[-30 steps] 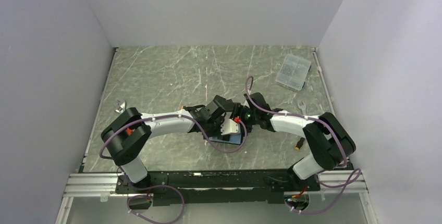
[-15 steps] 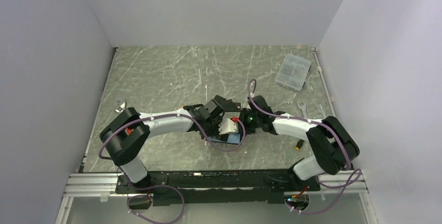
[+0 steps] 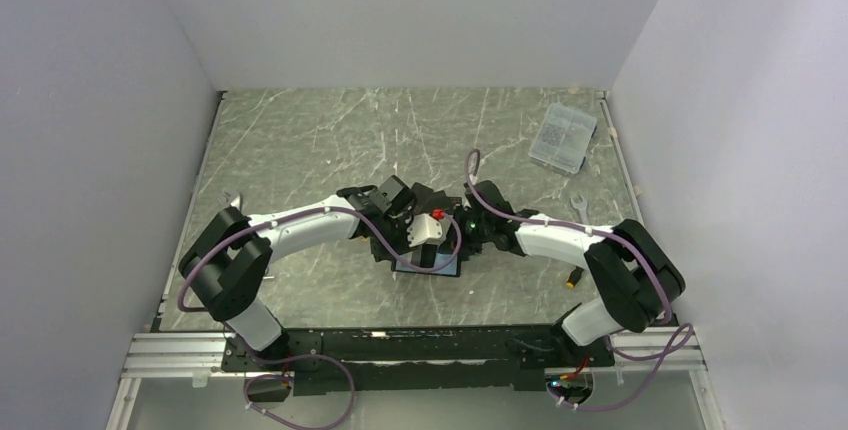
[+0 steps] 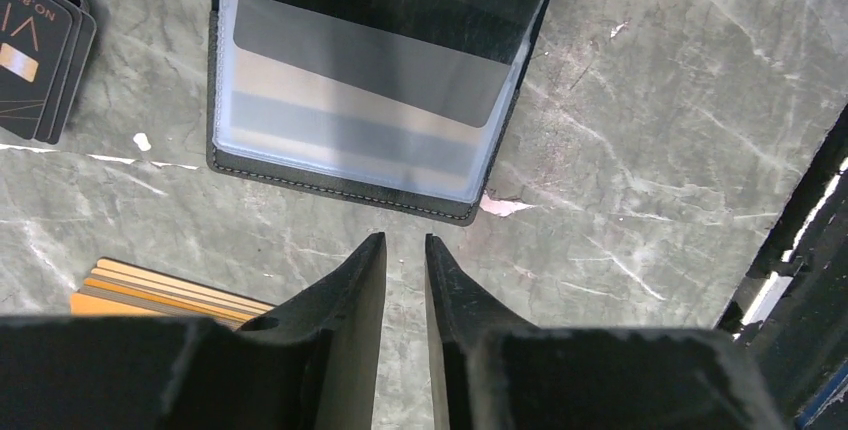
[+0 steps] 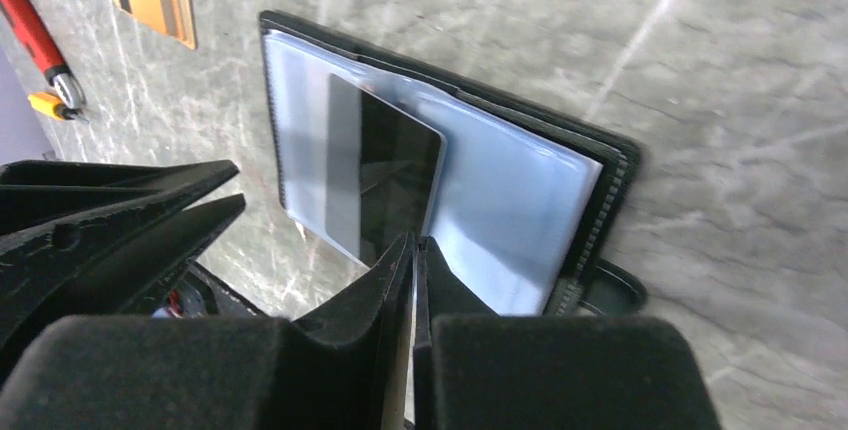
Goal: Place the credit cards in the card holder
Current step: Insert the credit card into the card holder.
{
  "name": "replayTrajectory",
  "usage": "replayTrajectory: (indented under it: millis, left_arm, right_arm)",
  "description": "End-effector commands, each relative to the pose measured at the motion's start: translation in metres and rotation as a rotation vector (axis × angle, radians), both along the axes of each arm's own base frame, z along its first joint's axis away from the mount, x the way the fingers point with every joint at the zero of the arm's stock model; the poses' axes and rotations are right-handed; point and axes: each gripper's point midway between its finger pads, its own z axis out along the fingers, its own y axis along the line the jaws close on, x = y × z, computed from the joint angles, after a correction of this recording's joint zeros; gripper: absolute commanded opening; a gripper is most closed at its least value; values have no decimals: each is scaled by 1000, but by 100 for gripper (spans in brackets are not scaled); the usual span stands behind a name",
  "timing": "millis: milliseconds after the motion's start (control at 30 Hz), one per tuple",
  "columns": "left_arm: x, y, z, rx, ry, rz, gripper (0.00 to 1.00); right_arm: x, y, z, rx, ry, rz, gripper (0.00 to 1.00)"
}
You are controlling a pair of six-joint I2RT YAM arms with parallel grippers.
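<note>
Black fingers of the left tool (image 4: pixel 405 245) stand a little apart and hold nothing. They hang just beside the near edge of the card holder (image 4: pixel 345 193). A second ago the left arm sat right over the holder. Now it has pulled back to the left, so more of the holder shows from above.

Left of the holder lie at least three black cards (image 4: pixel 35 40), stacked and cut off by the picture edge. The orange-gold card (image 4: pixel 160 295) also lies left of the holder, half hidden behind the left tool.

The holder lies open and flat on the tabletop (image 3: pixel 300 140). A black card (image 4: pixel 370 60) sits partly inside its clear pocket, with one end sticking out. The holder's far end is cut off in the left wrist view.

On the right, the right tool (image 5: pixel 413 247) has its fingers pressed together, with the tips at the card's edge. I cannot tell if the tips touch the card. From above, both tools can be seen at the ends of the arms.
</note>
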Motion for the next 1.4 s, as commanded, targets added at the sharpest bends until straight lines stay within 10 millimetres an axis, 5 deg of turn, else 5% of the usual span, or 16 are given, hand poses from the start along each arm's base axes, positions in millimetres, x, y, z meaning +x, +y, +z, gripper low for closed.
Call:
replayTrajectory:
  millis: [0,467,1367]
  left_arm:
    - [3,-2,10,-36,-15,10,26]
    - [23,8,-22,39,-61,54,17]
    - [17,9,-33,36,-39,35,11]
  right_arm:
    - [13,12,9,-11,-36,5,6]
    - [11,-2,-2,-91,-18,-24,0]
    - [10,41,-11,-26,10,26,0]
